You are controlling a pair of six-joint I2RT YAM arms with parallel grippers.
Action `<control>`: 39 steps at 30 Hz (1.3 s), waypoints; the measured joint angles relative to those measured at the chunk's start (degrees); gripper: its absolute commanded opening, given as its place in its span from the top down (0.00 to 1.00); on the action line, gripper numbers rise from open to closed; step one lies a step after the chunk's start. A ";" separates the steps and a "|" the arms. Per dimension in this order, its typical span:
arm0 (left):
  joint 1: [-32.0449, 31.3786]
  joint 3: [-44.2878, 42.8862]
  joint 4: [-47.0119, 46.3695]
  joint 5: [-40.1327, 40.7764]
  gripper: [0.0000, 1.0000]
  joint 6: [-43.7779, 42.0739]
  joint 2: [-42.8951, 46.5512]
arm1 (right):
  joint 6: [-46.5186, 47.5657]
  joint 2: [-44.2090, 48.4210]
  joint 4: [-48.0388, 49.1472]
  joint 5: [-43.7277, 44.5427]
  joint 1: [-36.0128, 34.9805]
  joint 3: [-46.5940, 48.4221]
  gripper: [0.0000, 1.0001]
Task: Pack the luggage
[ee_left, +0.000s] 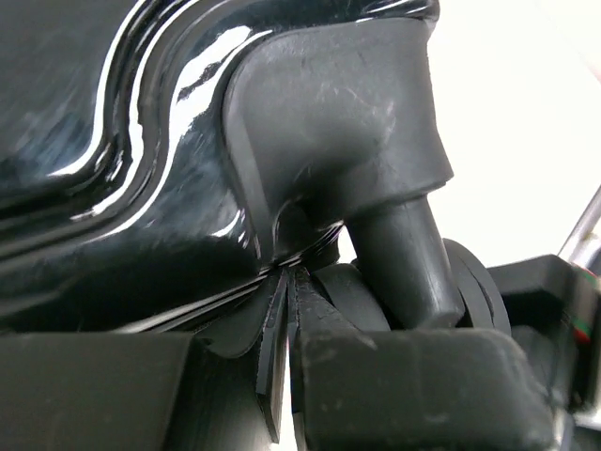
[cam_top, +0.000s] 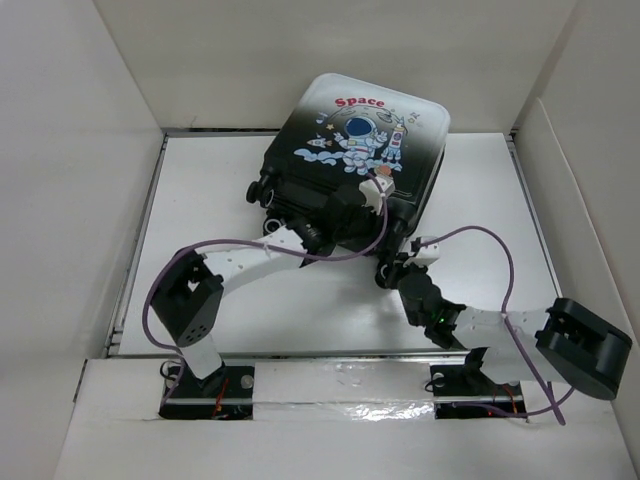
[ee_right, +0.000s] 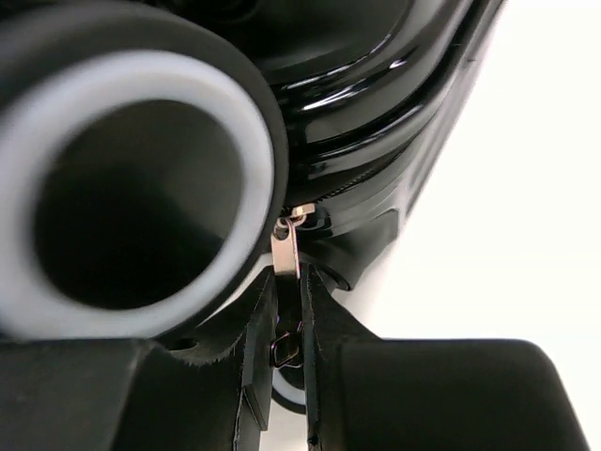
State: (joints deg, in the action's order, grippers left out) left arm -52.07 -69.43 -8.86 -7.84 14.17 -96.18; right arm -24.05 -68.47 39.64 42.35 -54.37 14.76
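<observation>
Black left arm base (cam_top: 205,385) and black right arm base (cam_top: 470,385) sit closest to the overhead lens, at 7 and 5 o'clock on the white table (cam_top: 300,320). Towards 12 o'clock, against the back wall, lies the luggage (cam_top: 350,150). It is a small hard-shell suitcase fading from black to white, lying flat with its astronaut and red "Space" print facing up and its shell halves together. Its wheeled end is turned towards 7 o'clock. The glossy shell looks stiff and slippery, so I judge that fingers would slide off its broad faces. A case this small is probably light, and on its wheels it could skate or pivot when tugged. One arm should therefore brace it while the other pulls. Hard fittings give better purchase, such as the matte black wheel bracket (ee_left: 329,141) that fills the left wrist view. The left gripper (ee_left: 286,376) sits just below that bracket with its jaws clenched together; I cannot see anything between them. In the right wrist view, the black wheel with a white hub (ee_right: 131,188) looms at 9 o'clock. Just beside it, the right gripper (ee_right: 288,305) is clamped on the thin metal zipper pull (ee_right: 285,246). The tab is small and smooth and could slip free unless it is drawn gently along the seam.
</observation>
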 measured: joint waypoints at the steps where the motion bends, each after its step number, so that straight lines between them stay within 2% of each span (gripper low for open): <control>1: -0.02 -2.67 3.23 0.26 0.97 -0.59 -1.18 | 0.11 -1.22 0.98 2.40 -0.39 0.57 1.00; 3: -0.02 -8.00 9.90 0.66 0.89 -1.53 -3.19 | 1.22 -3.63 3.85 5.14 -1.25 1.16 1.00; 4: -0.35 -9.84 11.93 0.79 0.79 -1.64 -3.89 | 2.29 -5.22 5.18 5.68 -2.19 1.86 1.00; 5: -0.74 -10.43 12.90 1.22 0.75 -1.38 -4.17 | 3.37 -7.04 6.14 6.56 -3.08 2.95 1.00; 7: -0.66 -10.45 13.94 2.45 0.74 -0.72 -3.89 | 5.35 -11.23 8.55 10.99 -4.92 4.22 1.00; 9: -0.57 -10.75 15.30 3.34 0.73 -0.09 -3.74 | 8.31 -16.35 15.47 15.78 -6.51 4.90 1.00; 12: -0.72 -11.19 16.11 2.73 0.72 1.36 -3.67 | 12.44 -21.64 23.02 17.79 -7.69 5.01 1.00; 15: -0.37 -11.19 17.29 1.38 0.56 3.98 -3.67 | 15.26 -20.39 25.20 17.11 -8.61 4.37 1.00; 16: -0.33 -11.19 17.33 1.20 0.47 4.96 -3.67 | 16.26 -19.47 25.40 16.68 -8.98 3.65 1.00; 19: 0.04 -10.29 16.24 -0.66 0.35 8.55 -3.06 | 18.95 -16.61 25.81 15.32 -9.01 1.29 1.00; 25: 0.50 -7.63 10.34 -3.69 0.19 12.13 -2.51 | 23.37 -17.94 29.03 14.95 -9.01 1.86 1.00; 28: 2.14 -2.84 5.22 -5.31 0.12 12.74 0.04 | 23.80 -18.45 29.90 14.64 -9.09 1.92 1.00; 34: 6.69 8.37 -0.24 -4.11 0.09 14.49 11.34 | 21.66 -14.80 28.92 8.11 -11.47 0.11 1.00; 38: 12.28 11.13 0.74 0.83 0.19 14.12 24.44 | 21.14 -12.48 26.73 6.56 -11.02 -0.59 1.00; 39: 14.08 11.15 1.18 2.47 0.24 13.88 27.65 | 20.90 -11.78 25.81 6.03 -10.78 -0.66 1.00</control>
State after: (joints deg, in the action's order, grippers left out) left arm -38.00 -58.28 -7.68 -5.37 28.05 -68.53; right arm -3.16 -80.25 65.45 48.38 -65.14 14.11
